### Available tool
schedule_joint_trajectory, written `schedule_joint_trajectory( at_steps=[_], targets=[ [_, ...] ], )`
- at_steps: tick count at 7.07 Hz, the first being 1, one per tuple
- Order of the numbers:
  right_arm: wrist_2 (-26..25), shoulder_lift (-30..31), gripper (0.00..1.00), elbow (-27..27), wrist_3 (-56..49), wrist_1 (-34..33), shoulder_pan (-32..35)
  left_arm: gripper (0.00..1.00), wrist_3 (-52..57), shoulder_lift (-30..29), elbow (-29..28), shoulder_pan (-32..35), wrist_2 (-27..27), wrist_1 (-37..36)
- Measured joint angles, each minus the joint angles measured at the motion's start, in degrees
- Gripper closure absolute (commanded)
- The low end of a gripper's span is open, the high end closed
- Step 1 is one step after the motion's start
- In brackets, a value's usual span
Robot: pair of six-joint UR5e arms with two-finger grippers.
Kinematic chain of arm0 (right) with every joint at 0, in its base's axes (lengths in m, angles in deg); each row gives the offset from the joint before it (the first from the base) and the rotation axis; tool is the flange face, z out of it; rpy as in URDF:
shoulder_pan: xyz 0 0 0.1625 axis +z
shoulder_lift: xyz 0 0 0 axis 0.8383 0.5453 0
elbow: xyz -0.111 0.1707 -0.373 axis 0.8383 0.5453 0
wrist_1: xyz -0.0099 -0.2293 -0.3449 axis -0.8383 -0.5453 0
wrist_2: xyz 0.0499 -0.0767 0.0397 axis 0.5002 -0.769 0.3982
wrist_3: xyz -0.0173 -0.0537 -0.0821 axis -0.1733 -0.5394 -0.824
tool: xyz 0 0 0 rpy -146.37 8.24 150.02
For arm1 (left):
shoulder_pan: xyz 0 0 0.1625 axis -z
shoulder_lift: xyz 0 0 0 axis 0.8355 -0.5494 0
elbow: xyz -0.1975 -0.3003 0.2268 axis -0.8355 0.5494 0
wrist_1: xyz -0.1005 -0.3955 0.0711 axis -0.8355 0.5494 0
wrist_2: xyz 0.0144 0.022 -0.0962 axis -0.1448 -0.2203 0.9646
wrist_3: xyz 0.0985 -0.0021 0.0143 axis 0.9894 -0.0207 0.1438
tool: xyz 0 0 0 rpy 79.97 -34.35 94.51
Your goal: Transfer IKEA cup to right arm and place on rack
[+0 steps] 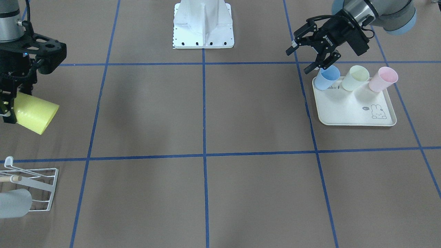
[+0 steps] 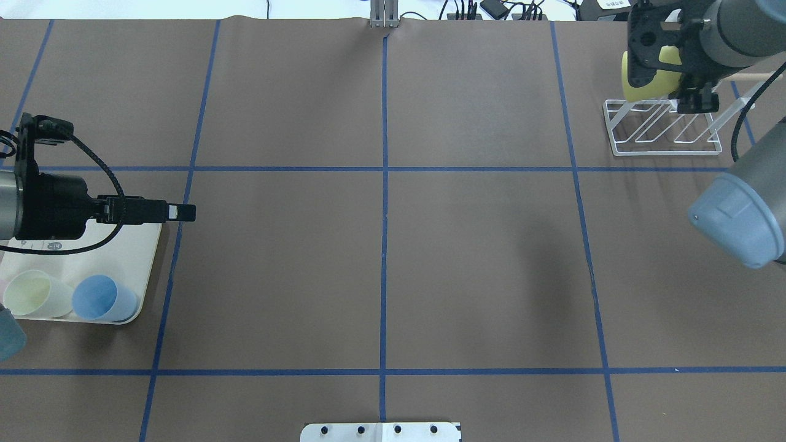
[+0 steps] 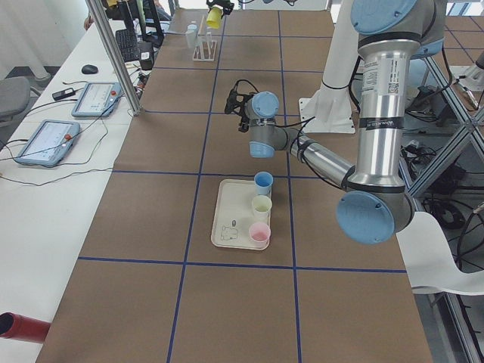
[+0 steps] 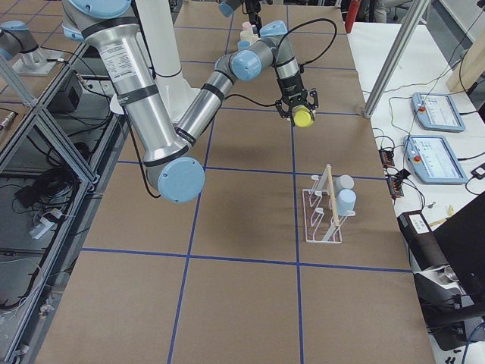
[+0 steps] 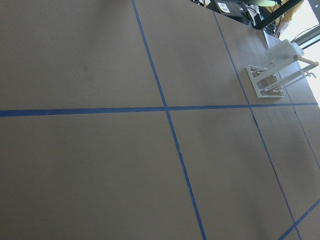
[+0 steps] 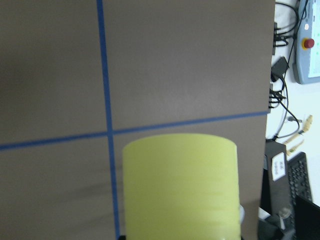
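Note:
My right gripper [image 1: 8,108] is shut on a yellow cup [image 1: 36,113], which lies on its side in the air, mouth toward the table's middle. The right wrist view shows the cup [image 6: 180,185] filling the lower frame. The cup [image 2: 648,77] hangs just beyond the white wire rack [image 2: 663,129] and does not touch it. That rack [image 1: 32,186] stands at the table's edge with a pale grey-blue cup [image 1: 13,203] hung on it. My left gripper [image 1: 301,58] is open and empty, high over the table, off to the side of a blue cup [image 1: 327,77] on the cream tray [image 1: 355,113].
The tray also holds a pale yellow cup [image 1: 356,77] and a pink cup [image 1: 382,79]. The robot's white base plate [image 1: 203,26] sits at the table's middle rear. Tablets [image 4: 432,133] and cables lie on a side bench beyond the rack.

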Motion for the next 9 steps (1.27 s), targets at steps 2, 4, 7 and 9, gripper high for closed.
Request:
schedule_joint_trajectory(
  at_steps=[2,4,7,9],
  targets=[
    [-10.1,3.5,1.0,0.7,-14.6,0.2,0.8,0.0,0.0,0.0,0.0,-0.1,-0.1,0.0],
    [-17.4,6.2,1.0,4.1,-20.5,1.6,0.9,0.0,-0.1,-0.1,0.0,-0.2,-0.2,0.1],
    [-20.1,10.1,1.0,11.9,-20.8,14.6,0.2,0.0,-0.1,-0.2,0.0,-0.2,-0.3,0.2],
    [-21.5,10.4,1.0,14.8,-19.3,16.7,-1.9,0.0,-0.1,-0.3,0.0,-0.2,-0.3,0.2]
  ],
)
